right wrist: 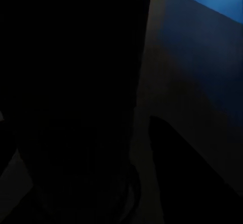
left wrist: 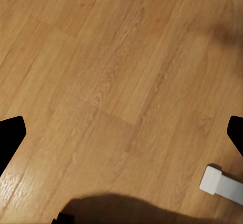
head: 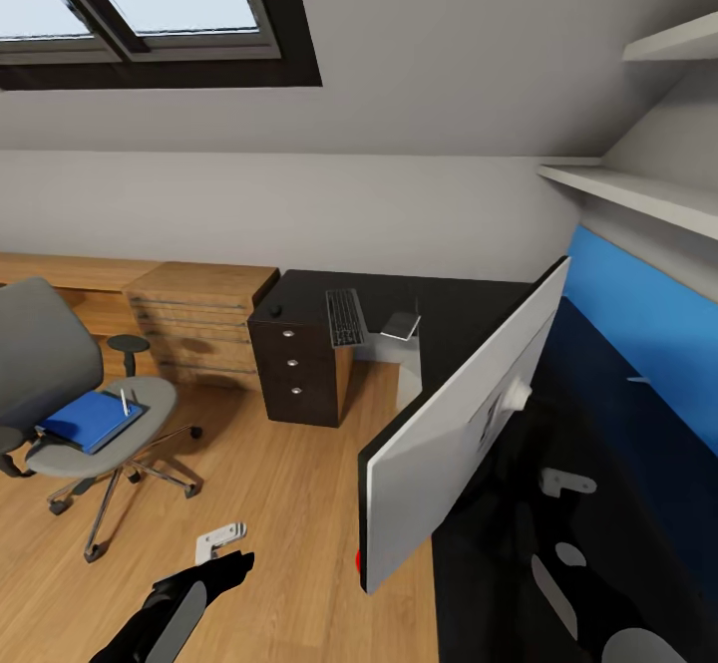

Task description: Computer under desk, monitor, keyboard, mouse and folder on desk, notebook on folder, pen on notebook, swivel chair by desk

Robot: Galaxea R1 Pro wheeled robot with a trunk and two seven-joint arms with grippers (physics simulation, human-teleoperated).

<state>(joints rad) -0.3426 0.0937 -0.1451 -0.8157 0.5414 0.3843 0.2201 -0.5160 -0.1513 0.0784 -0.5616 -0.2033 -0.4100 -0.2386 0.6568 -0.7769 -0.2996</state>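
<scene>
The grey swivel chair [head: 60, 384] stands at the left on the wooden floor, with the blue folder [head: 92, 419] on its seat and the whitish pen [head: 125, 402] on the folder. The keyboard [head: 345, 316] and the small dark mouse [head: 275, 310] lie at the far end of the black desk [head: 469, 309]. My right gripper holds the monitor [head: 459, 424] over the desk with its pale back toward me. My left gripper [head: 231, 555] [left wrist: 121, 138] hangs open over bare floor. My right arm's white bracket [head: 566, 484] is behind the monitor, its fingers lost in the dark. The notebook lies on the desk beside the keyboard.
A dark drawer cabinet [head: 299, 369] and a light wooden drawer unit [head: 199, 319] line the far wall. A blue wall panel [head: 638, 334] and white shelves [head: 638, 194] run along the right. A small white block [left wrist: 221, 184] lies on the floor by my left gripper.
</scene>
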